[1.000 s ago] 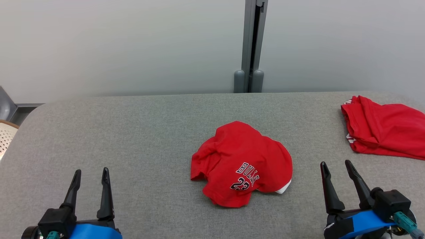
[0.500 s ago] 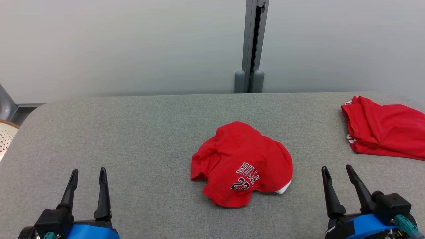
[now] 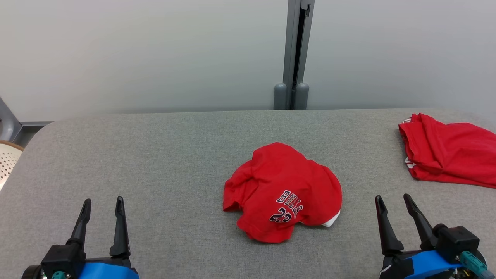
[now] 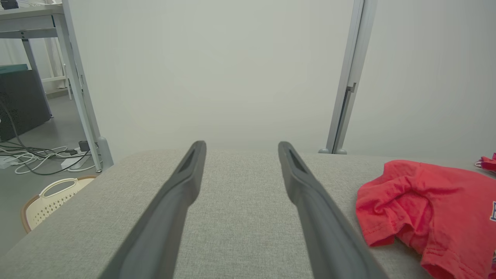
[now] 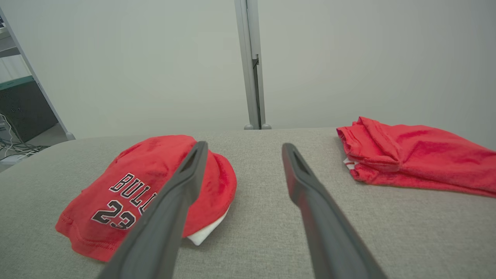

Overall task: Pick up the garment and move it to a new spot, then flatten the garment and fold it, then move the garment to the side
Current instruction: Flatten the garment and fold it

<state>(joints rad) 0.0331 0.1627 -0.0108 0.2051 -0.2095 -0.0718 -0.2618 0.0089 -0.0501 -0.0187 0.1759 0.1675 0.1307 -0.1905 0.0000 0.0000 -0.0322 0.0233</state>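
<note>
We see a crumpled red garment (image 3: pixel 282 192), lettered BULLS 23, lying near the middle of a grey padded table (image 3: pixel 155 155). We find the left gripper (image 3: pixel 103 200) at lower left and the right gripper (image 3: pixel 392 197) at lower right, each with fingers spread, both well apart from the cloth. A second red garment (image 3: pixel 449 159) lies folded at the table's right edge; a grey post (image 3: pixel 296 54) rises behind.
</note>
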